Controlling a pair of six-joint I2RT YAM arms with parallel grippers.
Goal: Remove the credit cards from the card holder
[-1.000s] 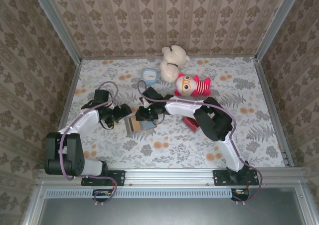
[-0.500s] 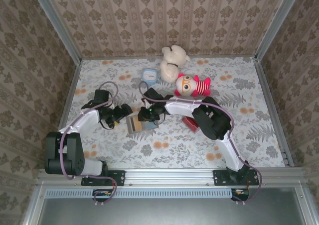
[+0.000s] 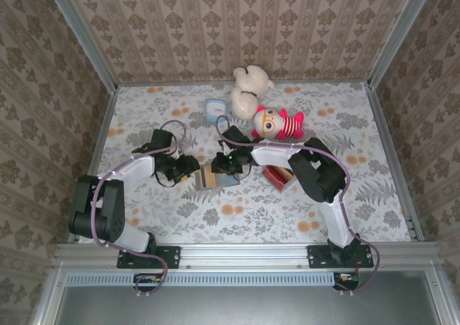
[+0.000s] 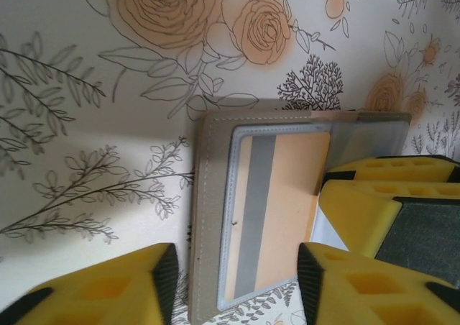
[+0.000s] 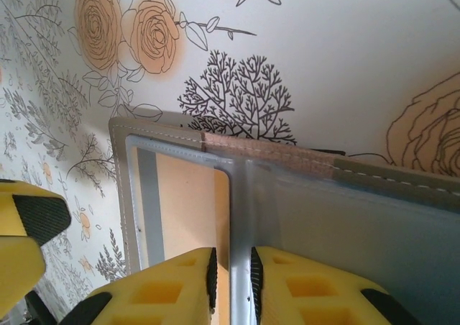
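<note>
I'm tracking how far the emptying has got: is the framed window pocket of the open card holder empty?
No, an orange card with a grey stripe sits behind the framed window of the card holder.

One desk [image 3: 359,124] carries two arms, a left arm [image 3: 133,170] and a right arm [image 3: 316,174]. There is one holder [image 3: 208,179], with one orange card [image 4: 287,195] visible in its window pocket. The plush toys number two: one white bear [image 3: 248,86] and one red-striped doll [image 3: 277,124]. There is also one blue box [image 3: 215,109] and one tray [image 3: 277,176].
</note>
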